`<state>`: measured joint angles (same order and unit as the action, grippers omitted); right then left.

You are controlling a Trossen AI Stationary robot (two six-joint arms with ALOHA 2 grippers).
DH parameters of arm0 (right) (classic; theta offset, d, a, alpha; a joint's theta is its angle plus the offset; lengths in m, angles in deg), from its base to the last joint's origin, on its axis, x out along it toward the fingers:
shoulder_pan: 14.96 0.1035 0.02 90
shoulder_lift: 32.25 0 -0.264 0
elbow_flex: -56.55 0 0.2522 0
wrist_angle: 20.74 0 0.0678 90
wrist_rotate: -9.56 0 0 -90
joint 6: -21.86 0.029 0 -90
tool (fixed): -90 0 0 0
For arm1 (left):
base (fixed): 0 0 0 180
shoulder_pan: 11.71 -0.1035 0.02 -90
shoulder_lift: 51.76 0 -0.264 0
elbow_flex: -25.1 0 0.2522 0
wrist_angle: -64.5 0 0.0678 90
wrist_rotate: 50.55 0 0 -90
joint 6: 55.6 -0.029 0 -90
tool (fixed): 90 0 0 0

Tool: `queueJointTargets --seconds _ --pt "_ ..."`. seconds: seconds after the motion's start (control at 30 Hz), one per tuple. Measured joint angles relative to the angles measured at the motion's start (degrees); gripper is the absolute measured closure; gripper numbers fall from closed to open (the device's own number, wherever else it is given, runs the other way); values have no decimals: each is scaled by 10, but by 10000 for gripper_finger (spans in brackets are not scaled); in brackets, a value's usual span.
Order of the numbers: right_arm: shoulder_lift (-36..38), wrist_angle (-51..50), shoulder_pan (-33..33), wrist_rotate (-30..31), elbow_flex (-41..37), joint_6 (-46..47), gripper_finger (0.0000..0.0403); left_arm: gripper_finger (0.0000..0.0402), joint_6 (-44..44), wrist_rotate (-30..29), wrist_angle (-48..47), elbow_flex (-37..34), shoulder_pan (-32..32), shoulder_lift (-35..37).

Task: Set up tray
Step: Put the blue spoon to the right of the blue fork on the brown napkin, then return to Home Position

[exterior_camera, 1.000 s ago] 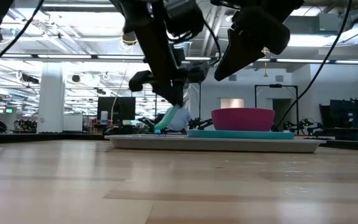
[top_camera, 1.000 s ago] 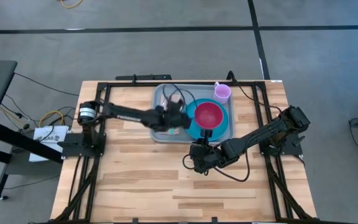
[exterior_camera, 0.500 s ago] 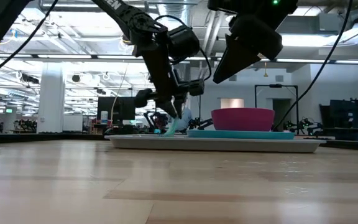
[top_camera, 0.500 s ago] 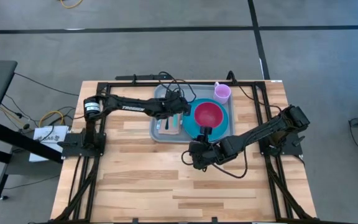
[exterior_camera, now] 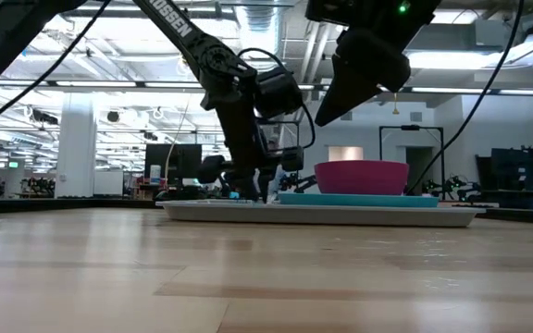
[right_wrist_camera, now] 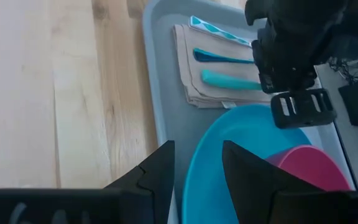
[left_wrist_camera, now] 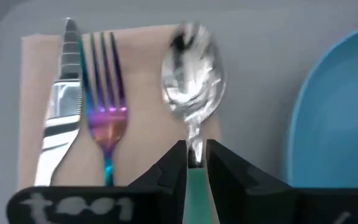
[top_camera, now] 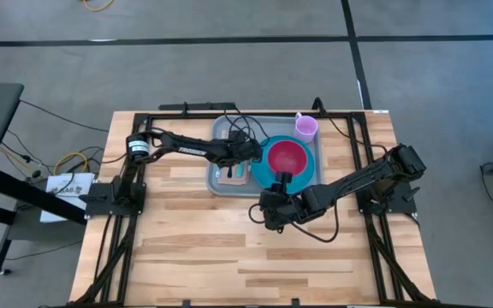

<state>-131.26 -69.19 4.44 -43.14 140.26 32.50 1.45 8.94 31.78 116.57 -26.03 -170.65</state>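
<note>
The pale grey-blue tray lies at the table's far middle. On it are a tan napkin, a blue plate and a pink bowl. A knife and a fork lie side by side on the napkin. My left gripper stands low over the napkin, shut on a teal-handled spoon beside the fork. My right gripper hangs open above the near side of the tray. My left gripper pinches the spoon between its two fingers at the neck, where the metal meets the teal handle. The fingers come from above and lie across the spoon. The spoon lies flat along the napkin's plate-side edge, and its handle rests on the napkin.
A lilac cup stands at the tray's far right corner. Bare wood spreads left of the tray and over the whole near half of the table. Black frame rails run along the table's left, right and far edges.
My left gripper has moved toward the far edge and down over the napkin, still shut on the spoon. The spoon, held tilted above the tray a second ago, now lies flat on the napkin beside the fork.
</note>
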Motion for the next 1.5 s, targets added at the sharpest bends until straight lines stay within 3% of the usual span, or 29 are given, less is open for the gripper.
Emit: queueJointTargets --seconds 0.33,0.53,0.67,0.83,1.07,1.13,1.23,1.37,1.5 --pt "0 0 0 0 0 0 274 345 10 -17 5 0 0 -3" --pt "0 0 0 0 0 0 274 345 -64 -3 -27 26 -6 -1" --pt "0 -5 0 0 0 -2 274 345 -140 23 -110 88 -8 7" --pt "0 -40 2 0 0 13 274 345 -219 28 -335 226 -3 11" --pt "0 -63 -14 38 0 -16 274 345 -224 -127 -701 457 40 12" --pt "0 -63 -27 47 0 -20 274 345 -270 -156 -709 500 56 19" --pt "0 -73 -48 50 3 -21 274 345 -387 -114 -702 534 79 45" --pt "0 -109 -65 48 13 13 274 345 -376 -88 -710 552 104 77" --pt "4 -210 -63 48 21 98 274 345 -377 -92 -711 549 118 126"
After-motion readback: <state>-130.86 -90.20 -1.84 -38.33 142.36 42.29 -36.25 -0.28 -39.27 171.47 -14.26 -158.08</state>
